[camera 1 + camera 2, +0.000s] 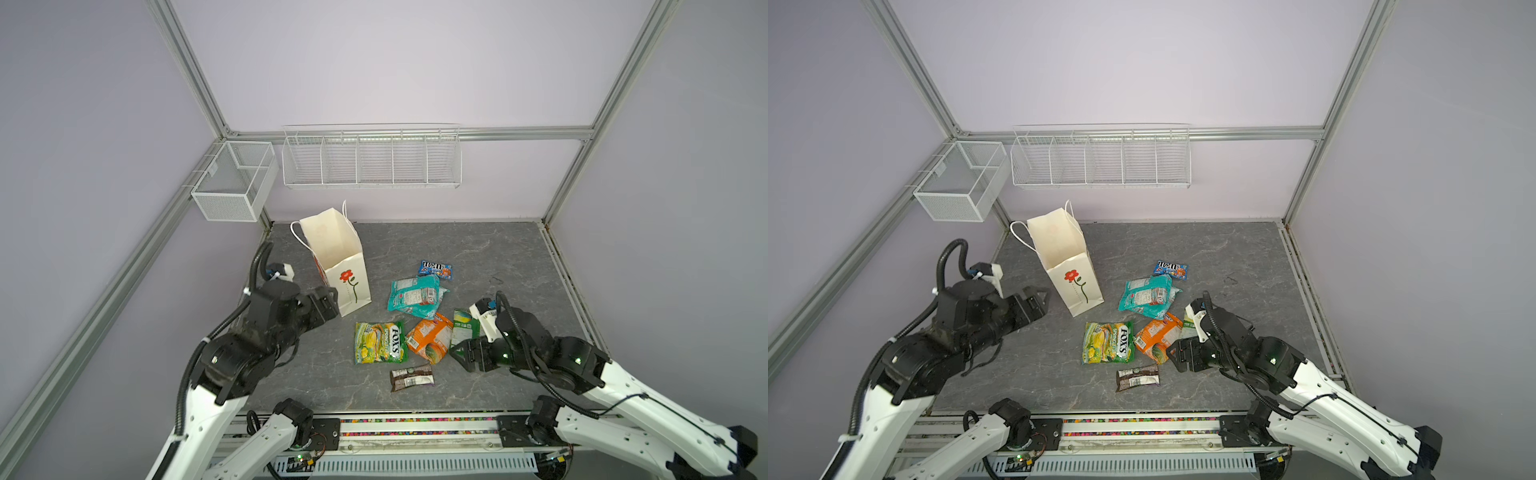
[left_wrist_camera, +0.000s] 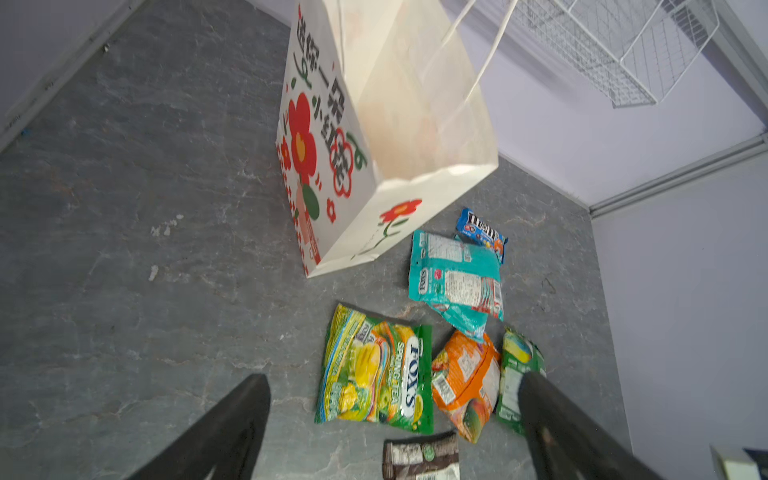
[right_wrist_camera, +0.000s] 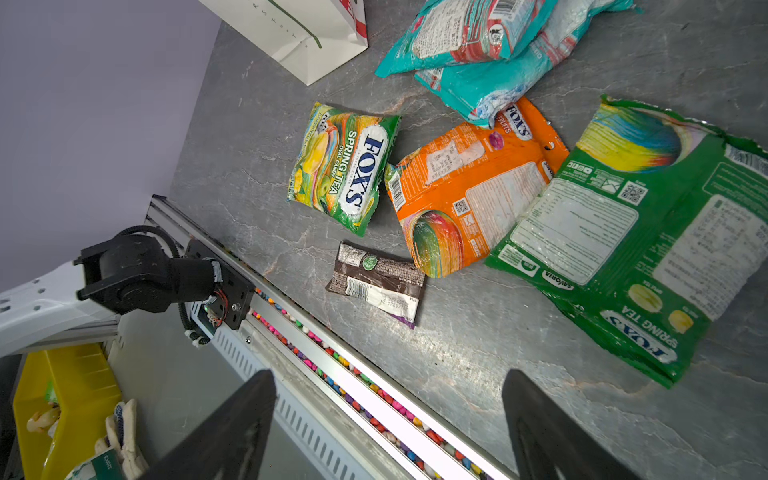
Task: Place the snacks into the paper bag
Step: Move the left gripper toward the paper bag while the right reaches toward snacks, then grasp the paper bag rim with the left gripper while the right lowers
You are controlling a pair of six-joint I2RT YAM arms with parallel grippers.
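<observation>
Both gape wide and empty: the left gripper just short of the upright paper bag, the right gripper right at the orange bag, which looks light, soft and slippery, best pinched at a flat crimped edge.

Grey stone-look table bears the paper bag (upright) and seven snacks.

Seven snacks, one paper bag

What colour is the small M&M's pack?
The M&M's pack is blue; left wrist view shows it best.
</observation>
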